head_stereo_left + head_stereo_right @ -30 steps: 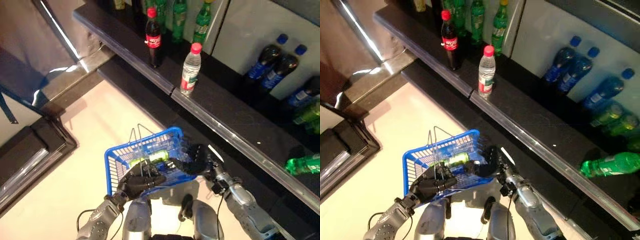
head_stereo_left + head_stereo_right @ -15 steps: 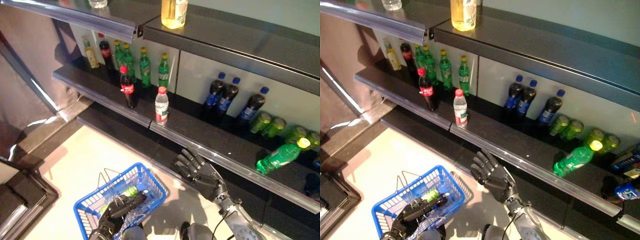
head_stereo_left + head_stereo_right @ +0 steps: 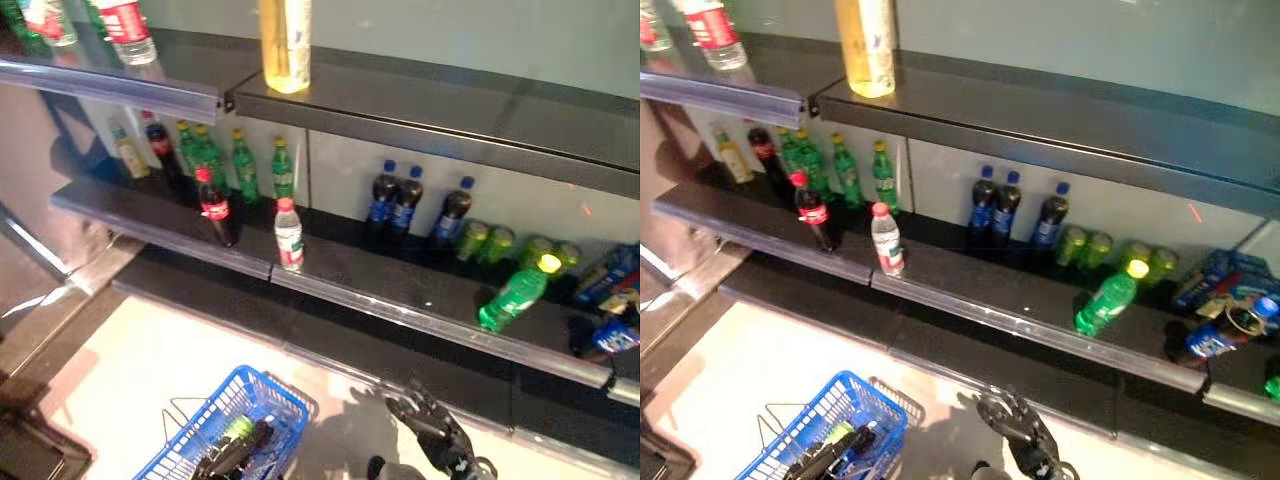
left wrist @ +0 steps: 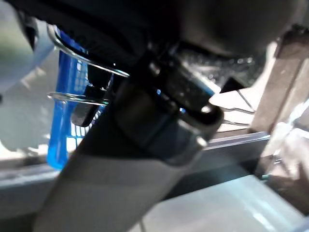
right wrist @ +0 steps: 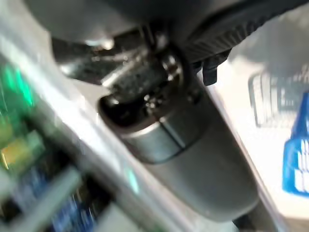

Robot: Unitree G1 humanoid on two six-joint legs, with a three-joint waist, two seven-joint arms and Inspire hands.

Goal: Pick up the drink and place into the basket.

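The blue wire basket (image 3: 232, 430) hangs low at the robot's left, over the pale floor (image 3: 130, 370), with its metal handles (image 4: 82, 72) folded up beside the left hand (image 3: 235, 452). That hand's dark fingers are curled round the handles at the basket's near rim. Inside the basket a green drink bottle (image 3: 238, 427) lies on its side against the mesh, just beyond the left hand's fingers.

The right hand (image 3: 432, 432) hangs apart from the basket, below the front edge of the lower shelf (image 3: 400, 300), with its fingers spread and holding nothing.

On the lower shelf, near its front edge, a cola bottle with a red cap (image 3: 214, 208) and a clear water bottle with a red cap (image 3: 289, 234) stand upright, close to each other. Behind them, toward the shelf's back wall, stands a row of green bottles (image 3: 240, 165). Farther right along the back, three dark bottles with blue caps (image 3: 408, 203) stand together. Toward the shelf's right end a green bottle (image 3: 515, 295) stands upright, yellow cap on top, and what look like green cans (image 3: 485, 242) sit behind it, though they are too small to be sure.

On the upper shelf (image 3: 420, 110), a tall yellow drink bottle (image 3: 285, 45) stands near the front edge, with another clear bottle (image 3: 125, 25) at the left.
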